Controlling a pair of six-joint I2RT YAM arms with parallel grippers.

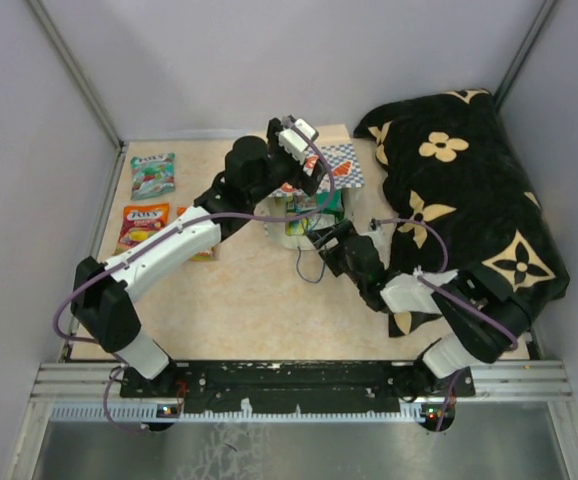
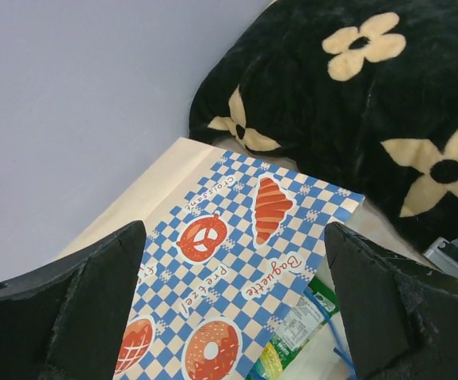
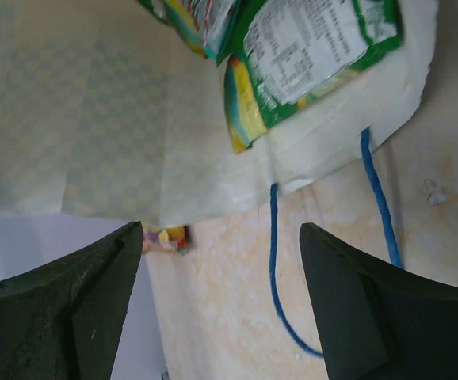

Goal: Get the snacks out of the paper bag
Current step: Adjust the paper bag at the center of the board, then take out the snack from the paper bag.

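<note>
Top external view: left arm (image 1: 169, 250) masks much of the blue-and-white checkered paper bag (image 1: 344, 160), mouth pointing nearward at the empty, spread right gripper (image 3: 221, 245); left gripper (image 2: 235, 261) likewise.

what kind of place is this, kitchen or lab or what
Likely a robot lab test cell: plain grey walls box in a small tabletop, two arms are bolted to a metal rail at its near edge, and a paper bag and snacks lie staged.

Black cloth (image 1: 469, 190), cream flower motifs: heaped at the far right of the desk, reaching the right edge. Desk (image 1: 249, 300): beige, mottled top. Pale grey walls (image 1: 219, 60): left, far, right.
</note>
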